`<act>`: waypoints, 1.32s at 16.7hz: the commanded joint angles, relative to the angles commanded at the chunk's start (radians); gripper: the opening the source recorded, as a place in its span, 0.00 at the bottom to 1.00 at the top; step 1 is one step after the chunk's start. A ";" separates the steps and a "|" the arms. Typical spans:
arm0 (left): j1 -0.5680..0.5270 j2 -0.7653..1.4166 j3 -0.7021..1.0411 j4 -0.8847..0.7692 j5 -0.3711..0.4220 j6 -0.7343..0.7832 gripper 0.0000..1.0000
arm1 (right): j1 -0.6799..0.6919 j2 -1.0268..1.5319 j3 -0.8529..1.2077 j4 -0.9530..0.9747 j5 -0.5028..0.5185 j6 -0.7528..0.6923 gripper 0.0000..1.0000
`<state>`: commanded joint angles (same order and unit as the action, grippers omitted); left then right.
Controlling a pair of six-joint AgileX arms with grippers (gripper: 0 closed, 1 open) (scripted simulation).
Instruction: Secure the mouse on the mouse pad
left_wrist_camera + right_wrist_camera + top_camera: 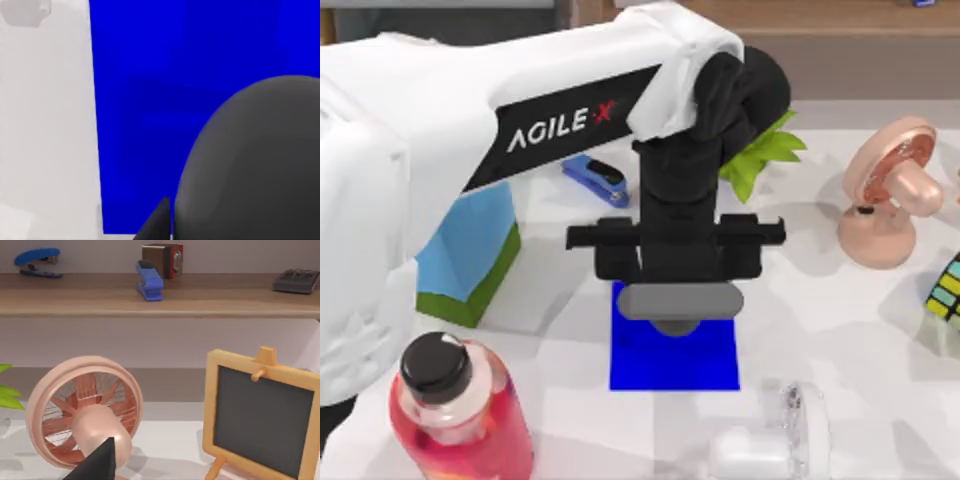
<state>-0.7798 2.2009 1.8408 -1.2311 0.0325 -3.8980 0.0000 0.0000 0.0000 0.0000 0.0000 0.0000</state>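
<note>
Where my left arm reaches over the middle of the table, my left gripper (678, 300) hangs straight down above the far edge of the mouse pad (673, 358). The mouse (680, 302) sits right under it at that far edge, its long axis running crosswise, parallel to the pad's far edge; I cannot tell which end is its front. From the left wrist, its grey dome (255, 160) lies over blue pad (150, 100), a dark fingertip (157, 222) just beside it. Whether my fingers clamp it, I cannot tell. My right gripper (97, 462) is parked facing the pink fan (85, 410).
</note>
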 joint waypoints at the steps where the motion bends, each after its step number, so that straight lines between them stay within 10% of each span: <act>1: -0.001 0.002 -0.005 0.007 -0.001 0.001 0.00 | 0.000 0.000 0.000 0.000 0.000 0.000 1.00; 20: -0.004 0.041 -0.115 0.150 0.001 -0.003 0.00 | 0.000 0.000 0.000 0.000 0.000 0.000 1.00; 22: -0.004 0.041 -0.115 0.150 0.001 -0.003 0.15 | 0.000 0.000 0.000 0.000 0.000 0.000 1.00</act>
<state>-0.7839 2.2420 1.7258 -1.0808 0.0338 -3.9008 0.0000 0.0000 0.0000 0.0000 0.0000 0.0000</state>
